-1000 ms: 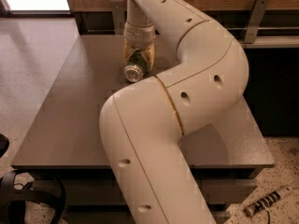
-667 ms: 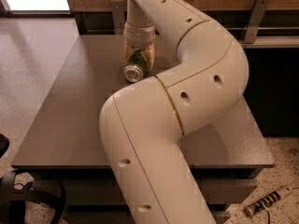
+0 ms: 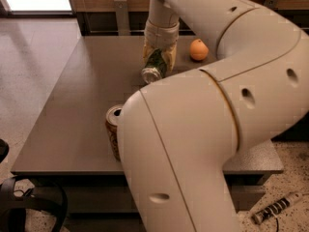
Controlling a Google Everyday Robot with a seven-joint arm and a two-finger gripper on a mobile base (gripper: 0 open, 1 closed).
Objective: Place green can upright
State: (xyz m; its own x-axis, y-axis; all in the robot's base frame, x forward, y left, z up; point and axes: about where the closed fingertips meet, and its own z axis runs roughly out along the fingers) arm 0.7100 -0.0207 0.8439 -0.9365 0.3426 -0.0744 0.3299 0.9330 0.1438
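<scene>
The green can has a dark green patterned body, and its silver end faces down and toward me. It is tilted, held between my gripper's yellowish fingers over the far middle of the grey table. I cannot tell whether its lower end touches the tabletop. The gripper hangs from the white wrist above and is shut on the can. My large white arm fills the right and front of the view.
An orange-brown can with dark markings stands upright near the table's front edge, partly behind my arm. An orange lies at the far right of the table. A dark railing and wall run behind the table.
The gripper with the green can has shifted slightly right. The arm has swung aside, and the orange-brown can and the orange now show.
</scene>
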